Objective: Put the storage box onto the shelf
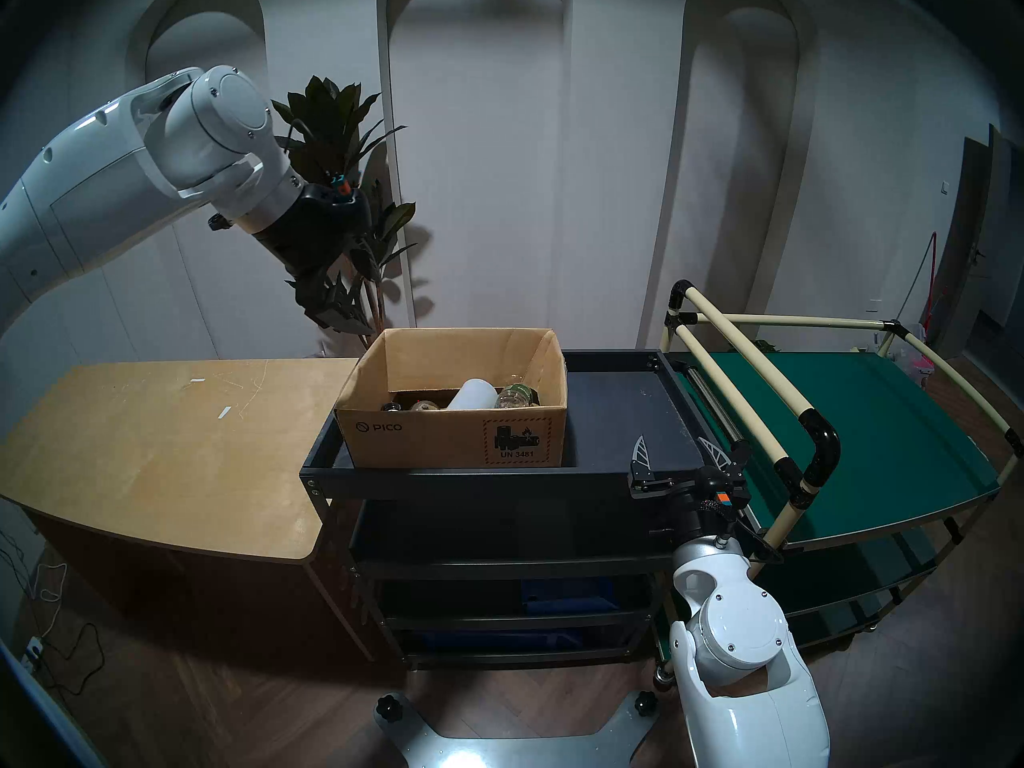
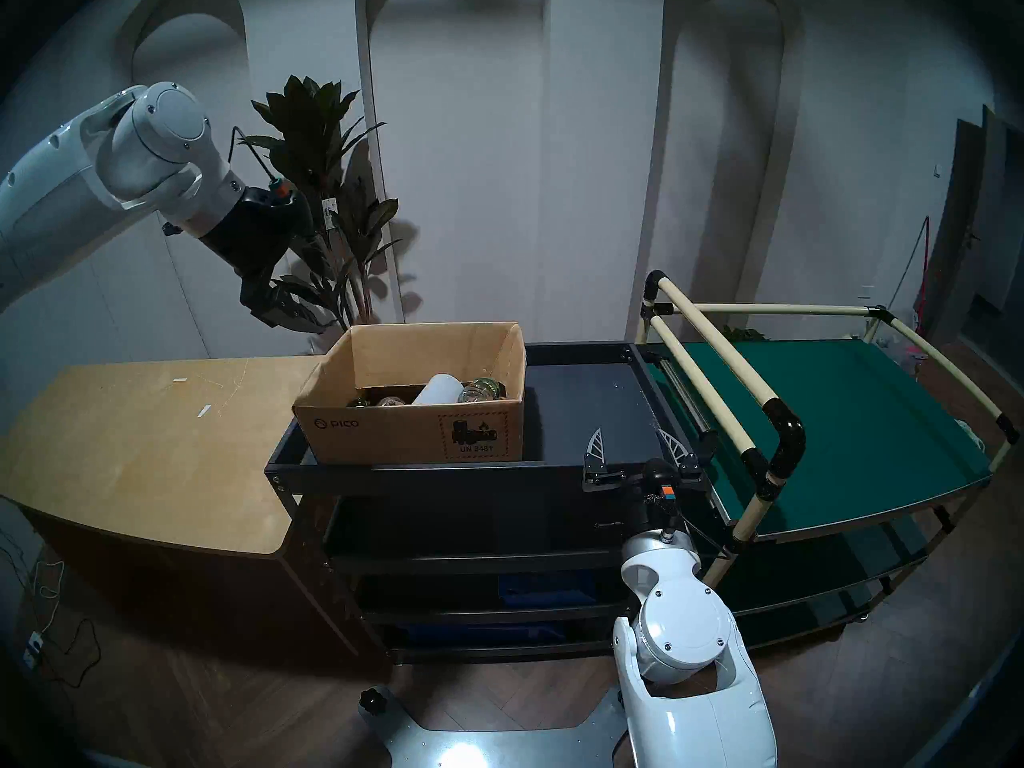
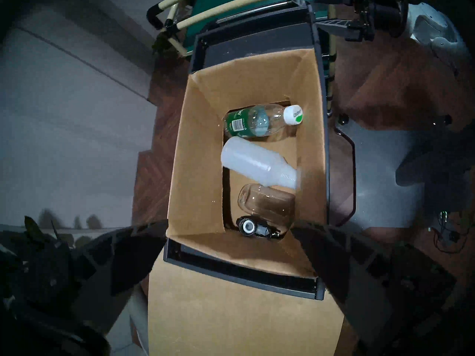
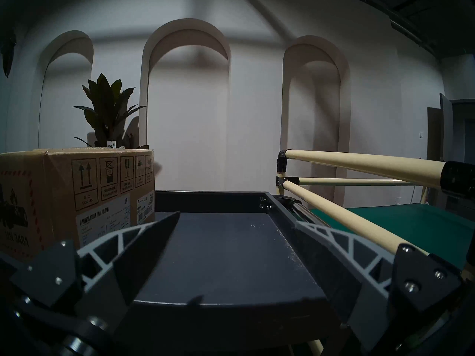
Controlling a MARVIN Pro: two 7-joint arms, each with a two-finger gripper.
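The storage box [image 1: 454, 434], an open brown carton marked PICO and UN 3481, stands in the left end of the shelf's top tray [image 1: 620, 412]. Inside it lie a green-labelled clear bottle [image 3: 257, 121], a white bottle [image 3: 254, 165] and a clear jar [image 3: 267, 204]. My left gripper [image 1: 327, 301] hangs open and empty, high above the box's left end; the left wrist view looks down into the box [image 3: 195, 168]. At the tray's front right corner my right gripper [image 1: 673, 445] is open and empty, fingers over the bare tray [image 4: 218, 257], with the box [image 4: 64, 193] to its left.
A light wooden table [image 1: 166, 451] adjoins the cart on the left. Against the cart's right side stands a green rack [image 1: 859, 434] with cream pipes [image 1: 737, 395]. A potted plant [image 1: 343, 196] is behind the left gripper. Blue bins [image 1: 559, 595] sit on the cart's lower tiers.
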